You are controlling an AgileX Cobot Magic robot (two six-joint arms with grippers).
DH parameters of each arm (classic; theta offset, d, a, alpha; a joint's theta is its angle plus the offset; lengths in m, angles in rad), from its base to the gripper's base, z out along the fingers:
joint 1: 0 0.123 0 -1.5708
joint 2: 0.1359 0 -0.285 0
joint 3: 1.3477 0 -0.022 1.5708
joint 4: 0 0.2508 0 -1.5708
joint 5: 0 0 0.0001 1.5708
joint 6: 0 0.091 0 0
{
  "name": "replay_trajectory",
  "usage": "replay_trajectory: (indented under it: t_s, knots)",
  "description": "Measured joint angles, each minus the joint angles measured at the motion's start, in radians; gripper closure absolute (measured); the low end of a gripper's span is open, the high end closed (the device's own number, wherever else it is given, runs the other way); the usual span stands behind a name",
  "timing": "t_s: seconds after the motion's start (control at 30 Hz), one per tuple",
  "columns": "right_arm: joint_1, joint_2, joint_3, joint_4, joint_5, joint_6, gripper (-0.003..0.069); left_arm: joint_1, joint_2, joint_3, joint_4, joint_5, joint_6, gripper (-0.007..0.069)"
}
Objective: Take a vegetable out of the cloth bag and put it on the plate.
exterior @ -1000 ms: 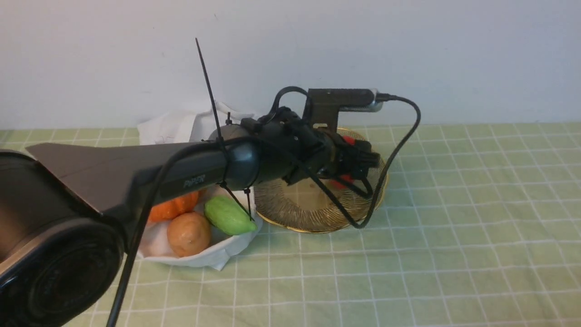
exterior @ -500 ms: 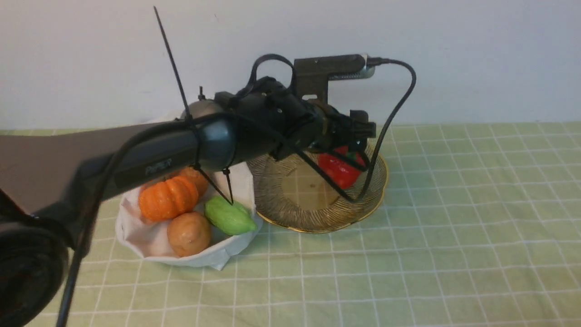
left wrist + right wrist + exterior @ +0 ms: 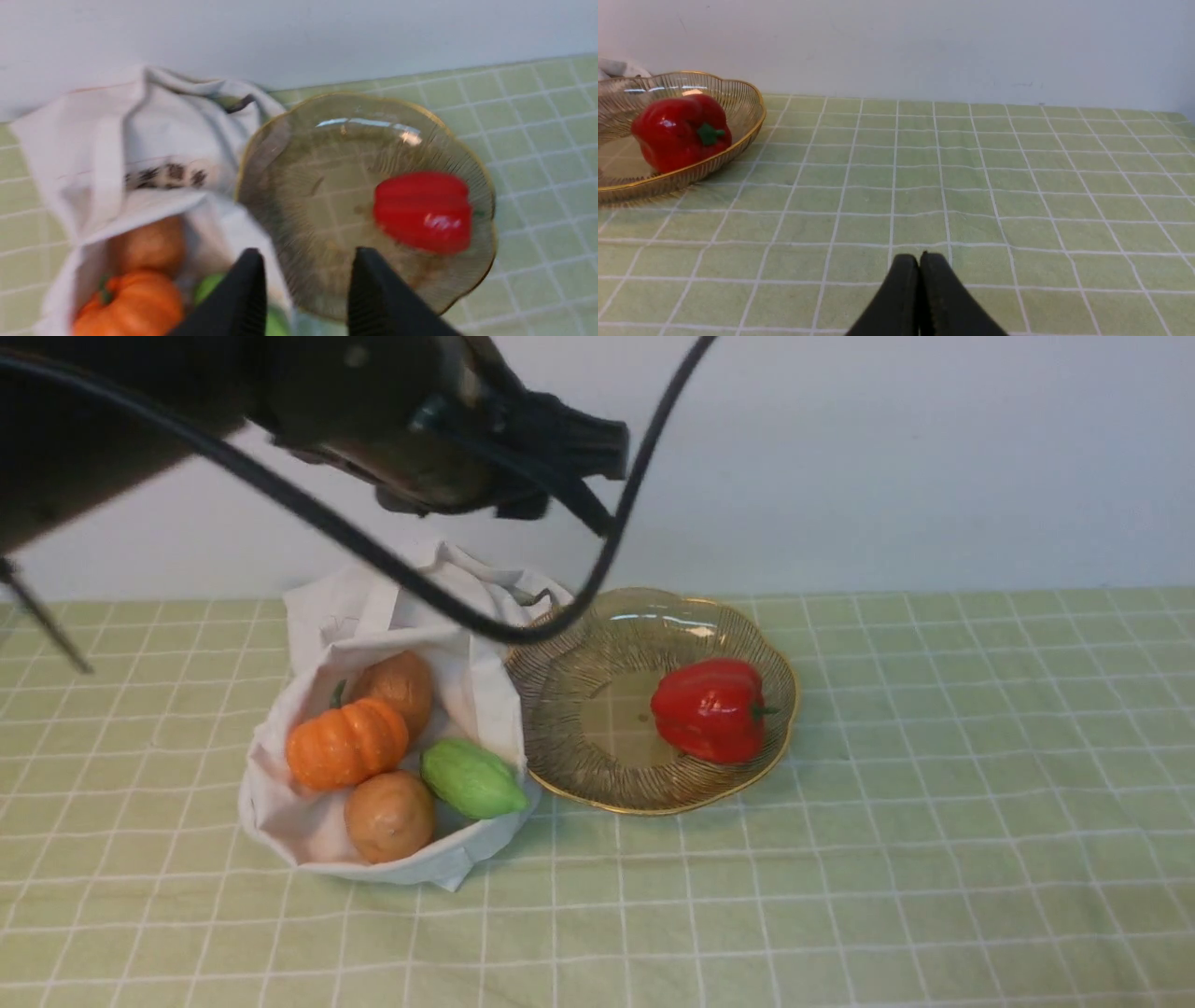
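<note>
Red pepper (image 3: 709, 709) on plate (image 3: 560, 709); left pincer (image 3: 306, 280) parted, empty.

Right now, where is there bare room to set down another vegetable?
The plate is bare on the half toward the cloth bag; the red pepper fills the other half. The tablecloth right of the plate is open too. Inside the bag it is crowded.

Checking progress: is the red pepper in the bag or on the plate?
On the plate: the red pepper lies inside its rim, outside the cloth bag.
</note>
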Motion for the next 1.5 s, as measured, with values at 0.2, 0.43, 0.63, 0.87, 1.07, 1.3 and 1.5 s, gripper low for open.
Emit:
replay_trajectory:
  t_s: [0.2, 0.43, 0.63, 0.87, 1.07, 1.3, 1.5]
  knots:
    - [0.000, 0.000, 0.000, 0.000, 0.000, 0.000, 0.0673, 0.000, -0.183, 0.017, -0.004, 0.205, 0.169, 0.0627]
    - [0.000, 0.000, 0.000, 0.000, 0.000, 0.000, 0.0673, 0.000, -0.449, 0.259, -0.131, 0.213, 0.261, 0.0627]
    - [0.000, 0.000, 0.000, 0.000, 0.000, 0.000, 0.0673, 0.000, -0.790, 0.713, -0.214, -0.089, 0.205, 0.0627]
    - [0.000, 0.000, 0.000, 0.000, 0.000, 0.000, 0.0673, 0.000, -1.025, 1.063, -0.219, -0.454, 0.106, 0.0629]
    - [0.000, 0.000, 0.000, 0.000, 0.000, 0.000, 0.0673, 0.000, -1.072, 1.188, -0.217, -0.648, 0.102, 0.0629]
    - [0.000, 0.000, 0.000, 0.000, 0.000, 0.000, 0.0673, 0.000, -1.073, 1.203, -0.217, -0.649, 0.102, 0.0629]
    - [0.000, 0.000, 0.000, 0.000, 0.000, 0.000, 0.0673, 0.000, -1.073, 1.203, -0.217, -0.649, 0.102, 0.0629]
